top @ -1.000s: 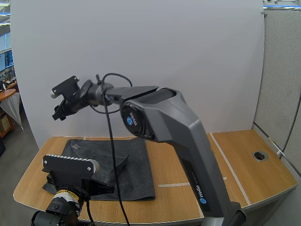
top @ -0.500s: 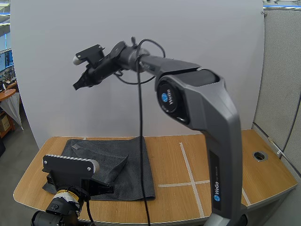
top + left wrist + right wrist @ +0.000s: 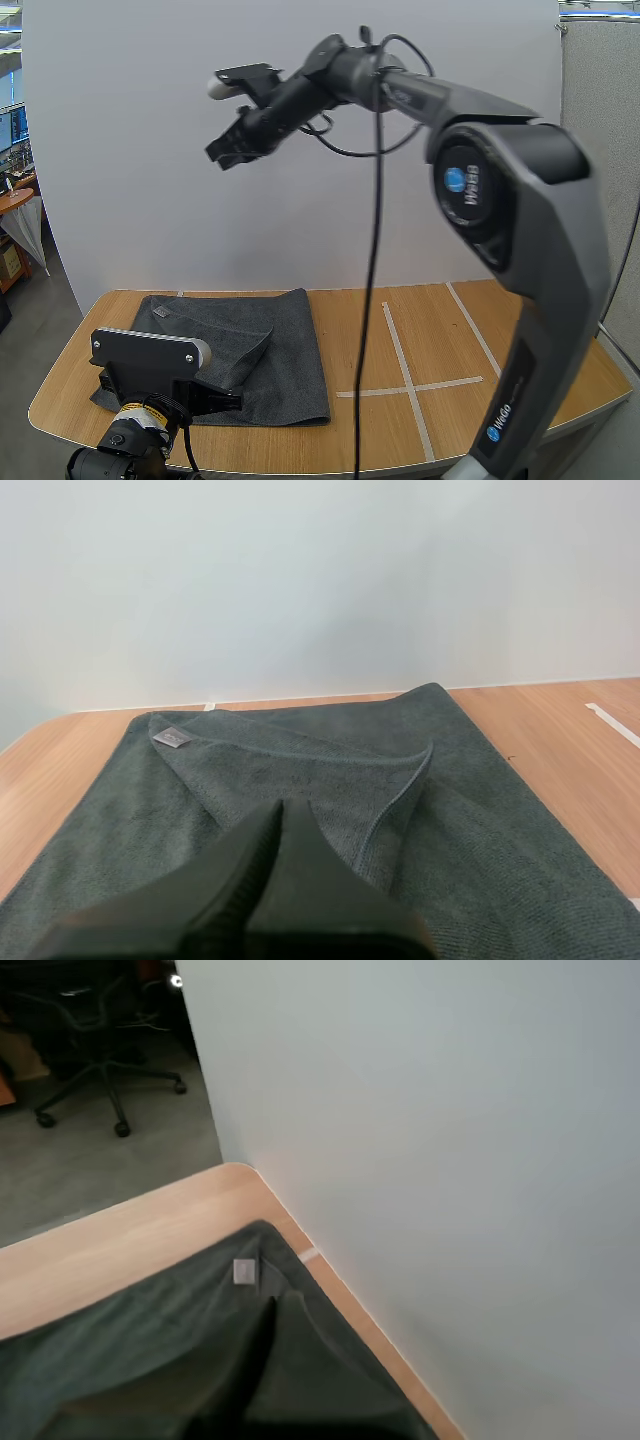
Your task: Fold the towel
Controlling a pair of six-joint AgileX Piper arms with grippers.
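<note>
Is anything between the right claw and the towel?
No. In the high view the right claw hangs high above the towel, well apart from it, with only open air between them.

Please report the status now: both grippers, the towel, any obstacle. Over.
Left gripper shut, low over the towel. Right gripper shut, high above the table. Towel flat, one corner folded over. Nothing on the towel.
</note>
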